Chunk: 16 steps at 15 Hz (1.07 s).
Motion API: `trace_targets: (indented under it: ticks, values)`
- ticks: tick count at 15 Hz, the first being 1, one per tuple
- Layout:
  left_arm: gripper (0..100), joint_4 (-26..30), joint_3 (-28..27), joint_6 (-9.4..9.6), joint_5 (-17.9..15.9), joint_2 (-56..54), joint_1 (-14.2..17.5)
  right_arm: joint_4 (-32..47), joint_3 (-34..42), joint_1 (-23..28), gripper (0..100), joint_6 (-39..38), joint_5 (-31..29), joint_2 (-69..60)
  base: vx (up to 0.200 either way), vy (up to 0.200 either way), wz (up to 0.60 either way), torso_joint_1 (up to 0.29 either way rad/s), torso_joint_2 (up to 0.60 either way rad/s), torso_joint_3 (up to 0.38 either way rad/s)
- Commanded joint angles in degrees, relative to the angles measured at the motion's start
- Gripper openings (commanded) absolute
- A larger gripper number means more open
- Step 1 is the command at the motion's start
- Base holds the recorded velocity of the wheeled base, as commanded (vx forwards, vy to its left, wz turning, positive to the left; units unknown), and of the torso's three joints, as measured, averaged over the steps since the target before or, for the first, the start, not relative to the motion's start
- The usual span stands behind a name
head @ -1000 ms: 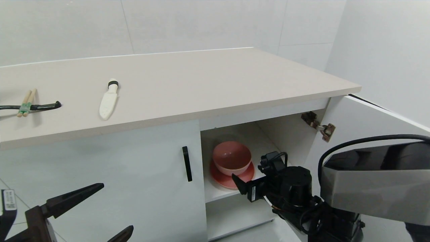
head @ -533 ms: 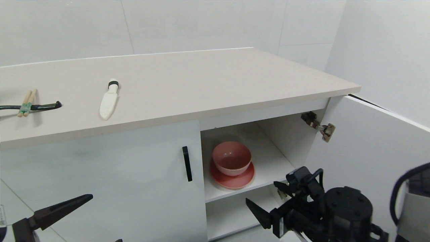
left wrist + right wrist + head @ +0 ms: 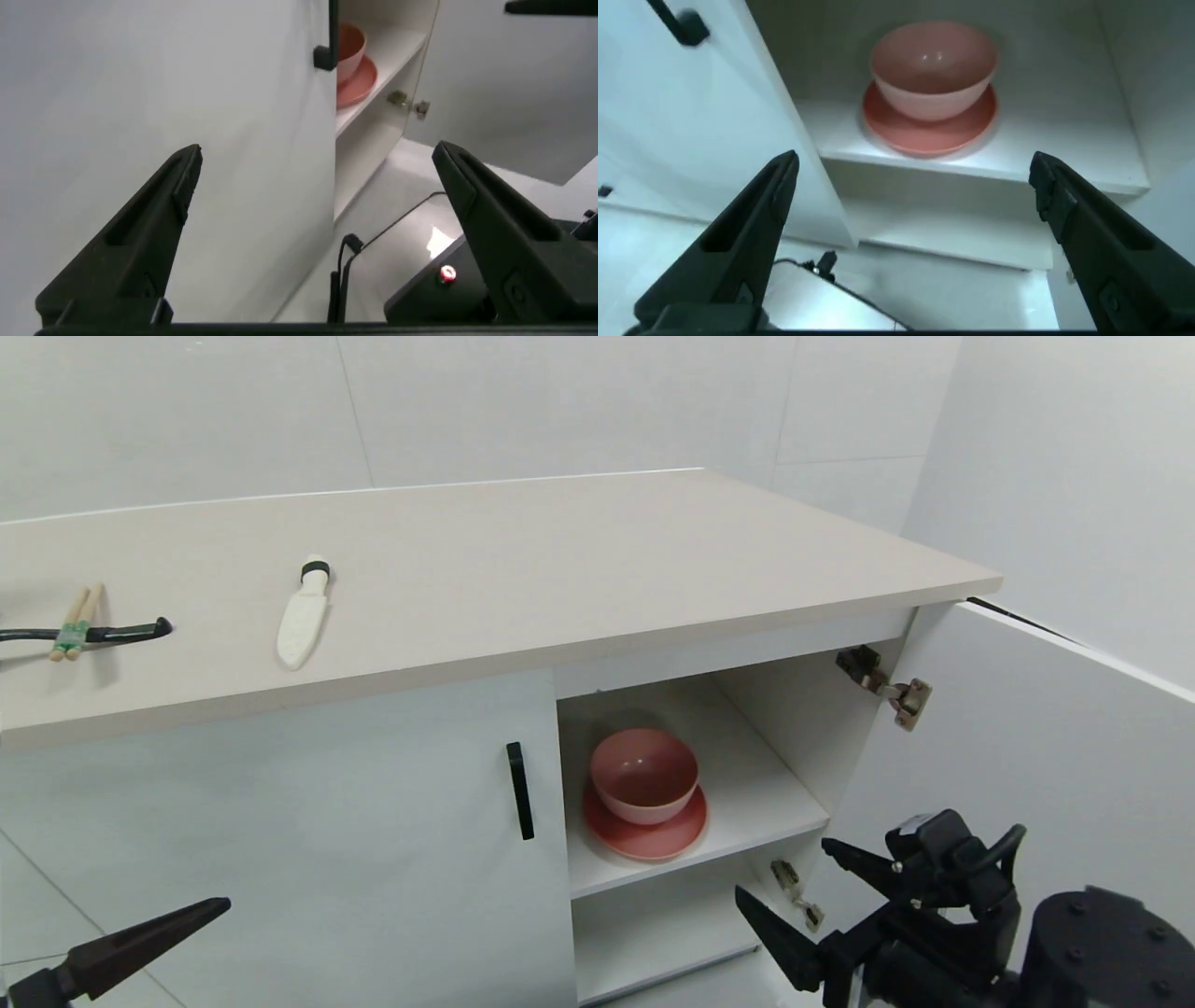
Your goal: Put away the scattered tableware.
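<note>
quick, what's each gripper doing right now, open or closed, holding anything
Left gripper: open, holding nothing.
Right gripper: open, holding nothing.

Head camera is looking forward and down from above the counter [image 3: 560, 551], taking in worktop and open cabinet at middle distance. Left wrist camera is sitting low, facing along the closed door [image 3: 140, 75]. Right wrist camera is facing the shelf [image 3: 1046, 149] from nearer. All three are sharing the pink bowl [image 3: 643, 775] on its plate [image 3: 644, 835].
</note>
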<state>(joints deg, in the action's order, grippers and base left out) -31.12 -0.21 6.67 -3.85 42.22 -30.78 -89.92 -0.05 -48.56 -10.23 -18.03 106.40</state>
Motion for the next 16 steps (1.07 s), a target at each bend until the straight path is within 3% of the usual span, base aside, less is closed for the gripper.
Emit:
trace_targets:
  ticks: [1,3,7,8,9,10,14,16]
  values:
    - [100,5.90,0.12,0.98,-0.10,-7.24,2.13,-0.08,0.05,0.13,100,-0.49,-2.71,-4.18,0.000,0.000,0.00,0.000,0.00,0.000]
    - [100,10.38,0.12,2.56,-0.10,-11.54,3.97,-0.08,0.05,-0.14,100,-0.93,-7.72,-4.89,0.000,0.000,0.00,0.000,0.00,0.000]
    - [100,19.52,0.21,3.00,-0.10,-20.16,6.87,-0.08,0.05,-0.14,100,-2.69,-13.87,-6.29,0.000,0.000,0.00,0.000,0.00,0.000]
    - [100,24.79,0.21,3.00,-0.19,-28.42,11.71,-0.08,0.05,-0.66,100,-3.13,-18.53,-8.49,0.000,0.000,0.00,0.000,0.00,0.000]
    - [100,26.29,0.21,3.00,-0.10,-32.99,14.43,-0.08,0.05,-1.63,100,-3.40,-21.08,-9.81,0.000,0.000,0.00,0.000,0.00,0.000]
    - [100,27.43,0.21,3.09,0.42,-37.38,17.25,-0.08,0.05,-3.04,100,-4.10,-24.51,-10.51,0.000,0.000,0.00,0.000,0.00,0.000]
    - [100,27.17,0.03,3.00,2.89,-36.77,18.12,-0.08,0.05,-3.92,100,-6.82,-30.22,-8.84,0.000,0.000,0.00,0.000,0.00,0.000]
    - [100,27.61,0.12,3.00,2.18,-36.77,23.13,-0.08,0.05,-2.86,100,-6.82,-30.40,-8.05,0.000,0.000,0.00,0.000,0.00,0.000]
